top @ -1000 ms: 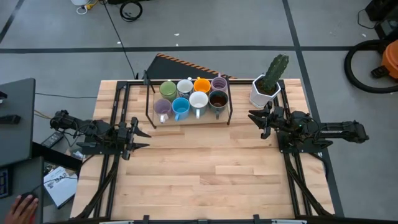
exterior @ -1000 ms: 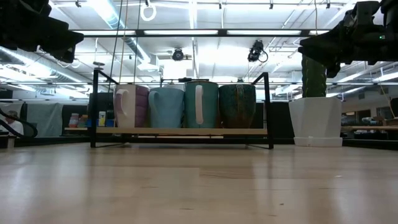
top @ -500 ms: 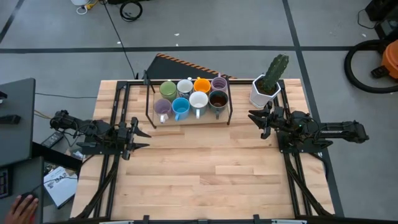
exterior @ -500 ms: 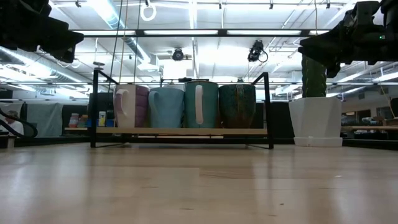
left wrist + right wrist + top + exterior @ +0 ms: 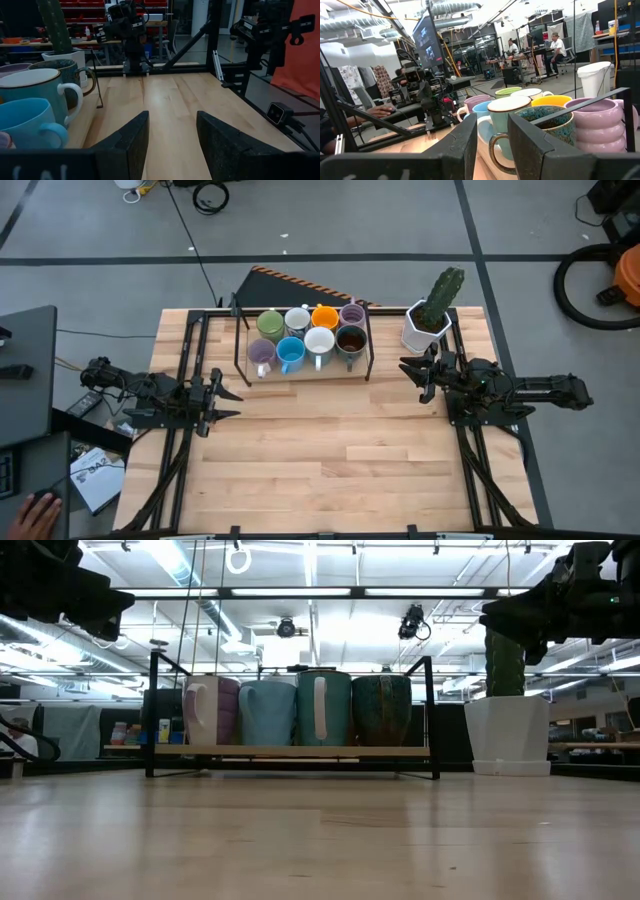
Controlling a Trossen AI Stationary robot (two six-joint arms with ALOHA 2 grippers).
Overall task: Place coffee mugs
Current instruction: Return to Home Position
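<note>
Holding eight mugs (image 5: 320, 340), rack (image 5: 238, 355), cactus (image 5: 443, 288) in pot (image 5: 415, 333), left gripper (image 5: 232, 404), right gripper (image 5: 412, 378) flanking.

8 mugs (image 5: 320, 340) stand in 2 rows of 4 on the rack (image 5: 369, 352) at the table's (image 5: 330, 450) rear, the pot (image 5: 418, 336) to its right

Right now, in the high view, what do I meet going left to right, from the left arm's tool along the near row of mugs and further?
left tool → lavender mug → blue mug → white mug → dark brown mug → white cactus pot
</note>
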